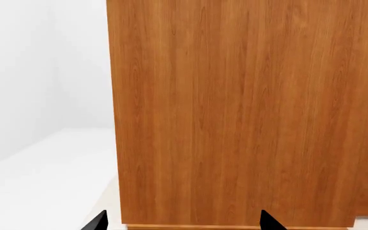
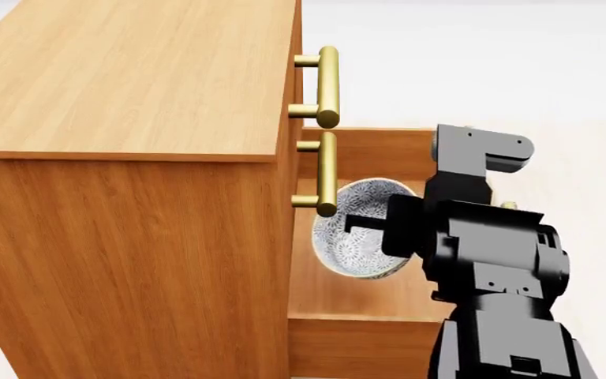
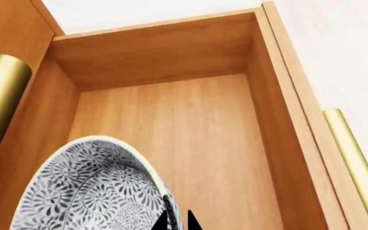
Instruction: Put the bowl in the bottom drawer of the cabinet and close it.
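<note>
The boxy orange-brown wood-grain cabinet [image 2: 124, 205] fills the left wrist view, its plain side wall ahead of the left gripper [image 1: 182, 221], whose black tips stand spread apart on nothing. Its shallow orange-brown bottom drawer [image 3: 190, 143] is pulled out, with bare floor beyond the right gripper [image 3: 176, 221] up to the walls. The black right arm reaches down, jaws clenched on the rim of the small blue-grey floral bowl [image 2: 361, 229], held tilted on edge inside the drawer, mouth turned sideways.
</note>
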